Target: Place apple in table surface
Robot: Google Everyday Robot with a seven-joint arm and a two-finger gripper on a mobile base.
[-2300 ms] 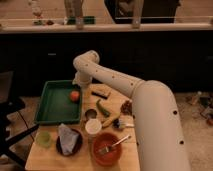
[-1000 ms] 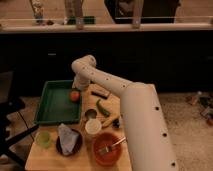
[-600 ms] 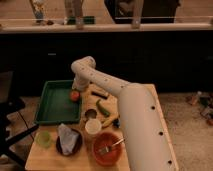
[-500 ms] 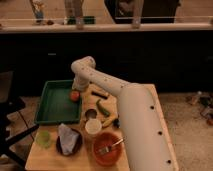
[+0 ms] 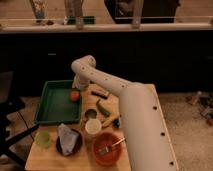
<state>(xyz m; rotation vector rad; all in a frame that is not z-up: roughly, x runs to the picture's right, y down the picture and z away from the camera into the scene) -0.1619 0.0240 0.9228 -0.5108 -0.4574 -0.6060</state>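
My arm reaches up and over the table from the near right, bending at the wrist so that my gripper [image 5: 76,89] comes down at the far left of the spread. I cannot tell whether it is apart or clamped on anything; the wrist hides that part.

The apple [image 5: 74,95] sits right under my gripper, touching it or just below it. It lies at the right-hand edge of the green tray [image 5: 51,105], which spreads out to the left of my gripper. The apple looks round from here, with no side longer than another, so I cannot tell which way it points.

The table surface [image 5: 36,156] runs from beneath my gripper toward the near side. Just to the right of my gripper lies a small dark object [image 5: 100,92]. A little nearer than that, a green vegetable [image 5: 103,107] lies aslant, its long axis running from near my gripper down toward the right. Nearer again stand a white cup [image 5: 92,127] and an orange-red bowl [image 5: 105,151] holding a fork [image 5: 113,145]. A dark plate [image 5: 68,143] and a green cup [image 5: 43,138] are near and to the left, well apart from my gripper.
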